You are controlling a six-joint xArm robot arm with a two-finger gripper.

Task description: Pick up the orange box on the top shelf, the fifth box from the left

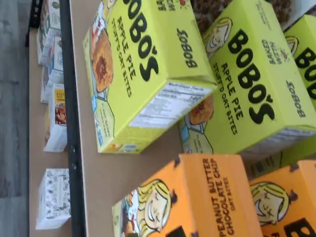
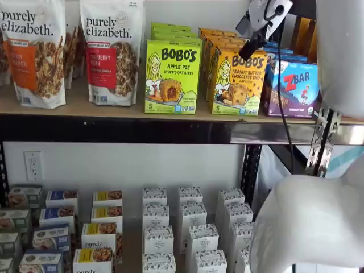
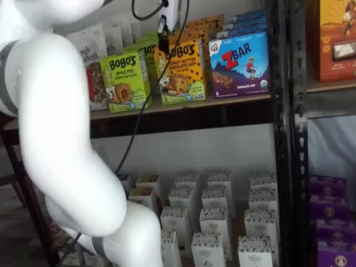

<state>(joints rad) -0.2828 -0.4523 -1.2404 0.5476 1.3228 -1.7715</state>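
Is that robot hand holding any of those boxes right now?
Nothing appears held. The gripper hangs in front of the orange box, which stands on the top shelf. Its fingers are open.

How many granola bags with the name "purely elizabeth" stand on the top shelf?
2 fronts show: one bag at the left end of the top shelf, one right of it. More seem to stand behind.

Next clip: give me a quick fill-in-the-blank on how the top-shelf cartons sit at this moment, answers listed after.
1. On the top shelf, the orange box stands between the lime-green Apple Pie carton and the blue ____ carton.
2. The orange box's front reads Peanut Butter Chocolate ____.
3. To the Apple Pie carton's other side stand purely elizabeth ____.
4. On the shelf below stand rows of small ____ boxes.

Answers: ZBar; Chip; bags; white
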